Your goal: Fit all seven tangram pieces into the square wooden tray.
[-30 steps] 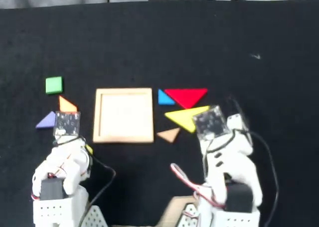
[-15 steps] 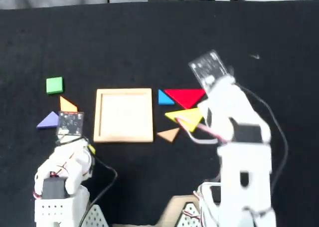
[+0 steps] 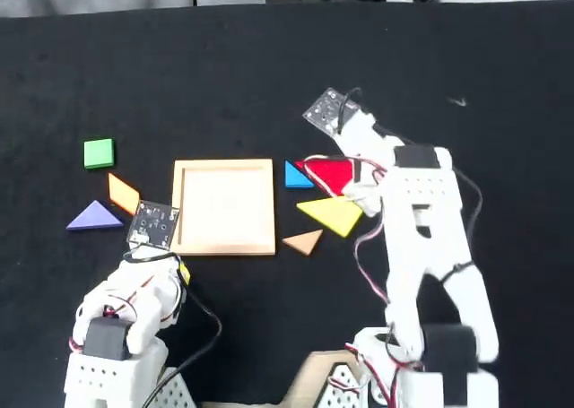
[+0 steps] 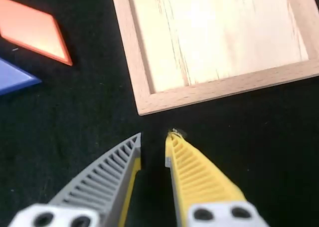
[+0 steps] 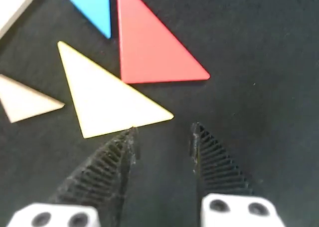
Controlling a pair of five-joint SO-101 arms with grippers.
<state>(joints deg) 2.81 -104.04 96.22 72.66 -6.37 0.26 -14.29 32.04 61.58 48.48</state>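
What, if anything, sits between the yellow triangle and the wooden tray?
Nothing visible lies directly between the yellow triangle and the wooden tray. The blue triangle and the tan triangle flank the gap on either side, so a wide slide might nudge one.

No text, label, brand, number or sign can be read. The small dark circuit board (image 3: 154, 226) at 8 o'clock of the square pale wooden tray (image 3: 222, 163) and the small grey circuit board (image 3: 327, 112) at the tray's 1 o'clock carry tiny pale specks. They are too small to tell as letters or numbers.
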